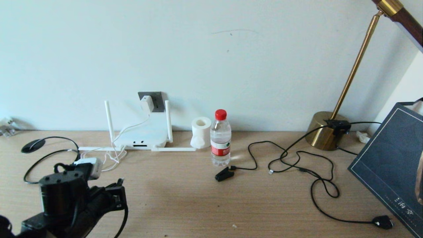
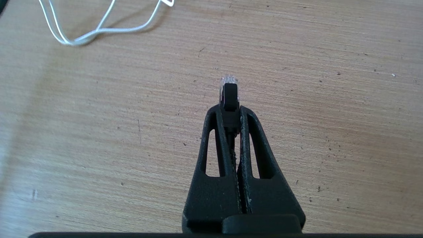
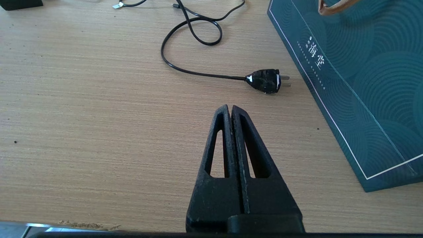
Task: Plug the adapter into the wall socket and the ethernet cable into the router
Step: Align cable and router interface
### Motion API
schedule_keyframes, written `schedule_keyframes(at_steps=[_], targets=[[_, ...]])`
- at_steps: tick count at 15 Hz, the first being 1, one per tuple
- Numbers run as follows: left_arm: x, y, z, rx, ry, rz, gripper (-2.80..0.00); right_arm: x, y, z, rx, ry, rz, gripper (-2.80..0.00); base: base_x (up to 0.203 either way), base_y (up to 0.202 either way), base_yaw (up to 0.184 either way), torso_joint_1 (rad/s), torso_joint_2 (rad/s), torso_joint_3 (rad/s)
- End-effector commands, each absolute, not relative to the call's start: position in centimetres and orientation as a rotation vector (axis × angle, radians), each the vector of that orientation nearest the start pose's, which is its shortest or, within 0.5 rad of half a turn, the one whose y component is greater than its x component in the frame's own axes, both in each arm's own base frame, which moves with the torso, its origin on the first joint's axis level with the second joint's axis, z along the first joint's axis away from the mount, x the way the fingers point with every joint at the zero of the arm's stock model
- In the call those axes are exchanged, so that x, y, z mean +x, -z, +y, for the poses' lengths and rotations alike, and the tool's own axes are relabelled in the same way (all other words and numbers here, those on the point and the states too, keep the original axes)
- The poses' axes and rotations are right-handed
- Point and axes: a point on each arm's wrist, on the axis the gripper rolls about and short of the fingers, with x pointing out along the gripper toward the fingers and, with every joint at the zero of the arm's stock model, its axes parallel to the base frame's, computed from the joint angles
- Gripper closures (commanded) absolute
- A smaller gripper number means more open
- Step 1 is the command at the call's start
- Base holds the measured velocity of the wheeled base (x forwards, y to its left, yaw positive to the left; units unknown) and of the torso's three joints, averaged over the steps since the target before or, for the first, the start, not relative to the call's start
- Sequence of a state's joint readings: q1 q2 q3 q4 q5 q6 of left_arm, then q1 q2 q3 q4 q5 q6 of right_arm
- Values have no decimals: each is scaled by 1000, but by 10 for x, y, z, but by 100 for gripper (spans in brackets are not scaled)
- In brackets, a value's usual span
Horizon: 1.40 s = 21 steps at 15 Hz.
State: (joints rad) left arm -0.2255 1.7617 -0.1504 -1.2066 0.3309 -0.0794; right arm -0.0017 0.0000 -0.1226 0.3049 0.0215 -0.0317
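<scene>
Left gripper (image 2: pixel 231 110) is clenched on the ethernet cable (image 2: pixel 229 92), the black boot pinched between its fingertips and the clear tip sticking out past them above the bare tabletop (image 2: pixel 330 148). From the head view this gripper (image 1: pixel 120 183) hangs low at the near left, with the black cable looping back across the wood behind it. Loops of thin white cord (image 2: pixel 99 29) lie just beyond it. Farther back, the router (image 1: pixel 142 135) lies flat against the wall with two antennas upright and two lying along the tabletop. Directly above it, the adapter (image 1: pixel 147 103) sits in the wall socket (image 1: pixel 155 99), its cord hanging down over the router. A toilet roll (image 1: pixel 201 132) and a water bottle (image 1: pixel 220 138) stand to the right of the router, and a black clip (image 1: pixel 223 174) on a thin wire lies near the bottle. Right gripper (image 3: pixel 230 110) is pressed shut on nothing, above the wood near a black plug (image 3: pixel 264 80) and a dark green bag (image 3: pixel 363 82).
</scene>
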Motion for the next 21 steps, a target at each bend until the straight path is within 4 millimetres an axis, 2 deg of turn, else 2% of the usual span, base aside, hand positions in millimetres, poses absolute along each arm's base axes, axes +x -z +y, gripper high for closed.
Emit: schedule_keyframes(at_steps=[1,4,14,21], targets=[[214,-80,-45,62,-91,367,0,-35,-78,1,-42,-26,185,0,0,0,0,0,0,0],[203,-76,-43,34,-53,399,0,-35,-78,1,-33,-25,185,0,0,0,0,0,0,0],[193,-78,-42,-1,-47,378,0,-35,-78,1,-32,-22,184,0,0,0,0,0,0,0],[212,-75,-50,-33,-34,345,0,-35,-78,1,-33,-23,185,0,0,0,0,0,0,0]])
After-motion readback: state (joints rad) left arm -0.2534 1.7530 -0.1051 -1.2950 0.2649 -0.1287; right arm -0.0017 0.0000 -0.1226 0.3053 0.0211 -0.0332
